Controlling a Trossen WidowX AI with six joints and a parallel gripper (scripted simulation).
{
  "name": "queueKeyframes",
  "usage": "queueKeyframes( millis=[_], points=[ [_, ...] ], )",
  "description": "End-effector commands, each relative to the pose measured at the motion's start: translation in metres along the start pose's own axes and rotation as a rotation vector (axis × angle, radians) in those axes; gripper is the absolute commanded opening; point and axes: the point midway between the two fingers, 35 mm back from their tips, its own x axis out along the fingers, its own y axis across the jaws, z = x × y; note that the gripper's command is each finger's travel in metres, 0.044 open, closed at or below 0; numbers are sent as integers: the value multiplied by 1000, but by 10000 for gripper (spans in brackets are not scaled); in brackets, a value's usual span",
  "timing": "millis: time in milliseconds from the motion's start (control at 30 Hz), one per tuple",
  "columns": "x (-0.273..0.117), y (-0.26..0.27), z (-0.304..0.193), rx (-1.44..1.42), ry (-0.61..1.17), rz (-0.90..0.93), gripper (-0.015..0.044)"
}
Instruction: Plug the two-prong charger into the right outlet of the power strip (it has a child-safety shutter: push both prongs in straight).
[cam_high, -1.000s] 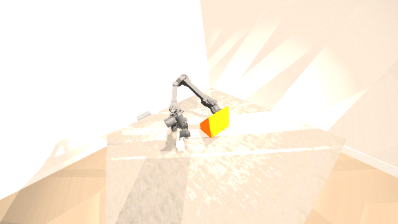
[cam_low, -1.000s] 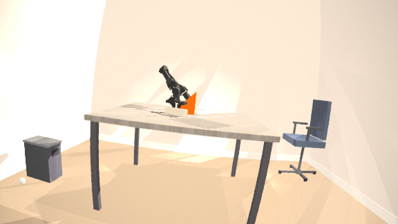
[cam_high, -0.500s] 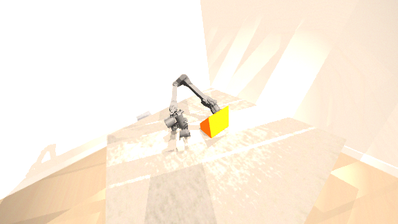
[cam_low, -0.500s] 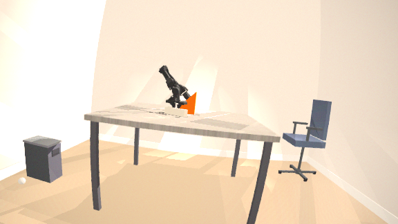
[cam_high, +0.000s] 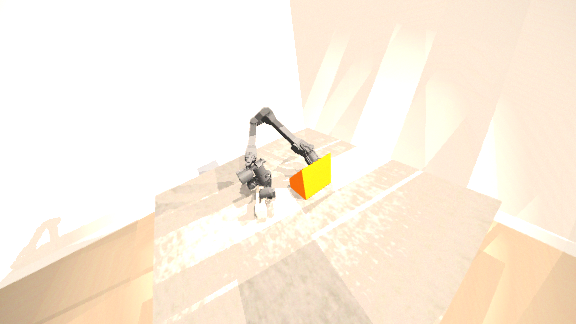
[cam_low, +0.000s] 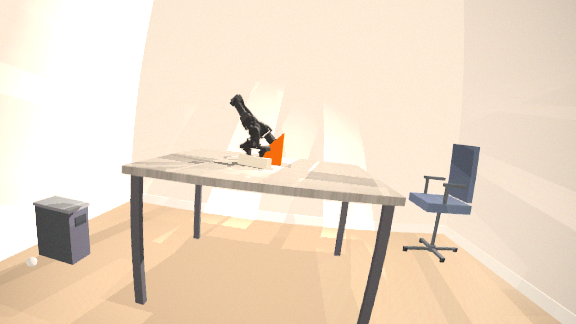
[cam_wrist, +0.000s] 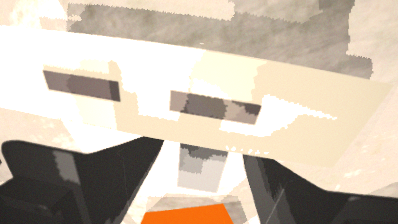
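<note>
The cream power strip (cam_high: 261, 209) (cam_low: 256, 161) (cam_wrist: 300, 127) lies on the table. In the wrist view it crosses the picture at a slant and shows two dark slots, the left outlet (cam_wrist: 82, 86) and the right outlet (cam_wrist: 215, 107). My gripper (cam_high: 256, 186) (cam_low: 255, 151) (cam_wrist: 203, 140) is open, low at the strip, its black fingers on both sides of the area just below the right outlet. A small grey block (cam_wrist: 201, 172), which looks like the charger, stands between the parted fingers at the strip's near edge, with gaps on both sides. The prongs are not visible, and I cannot tell whether they are seated.
A large wedge-shaped block with a yellow face (cam_high: 317, 176) and an orange side (cam_low: 276, 152) (cam_wrist: 187, 215) stands close beside the gripper and strip. The table (cam_high: 425, 240) (cam_low: 350, 192) bears them. A bin (cam_low: 62, 230) and a blue chair (cam_low: 462, 172) stand on the floor.
</note>
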Motion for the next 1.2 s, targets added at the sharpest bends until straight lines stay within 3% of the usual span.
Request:
queueKeyframes(
  millis=[0,33,1167],
  points=[
    [0,0,1,1,-2,-1,420],
    [0,0,0,1,-3,-1,440],
    [1,0,-11,16,-27,-8,440]
  ],
)
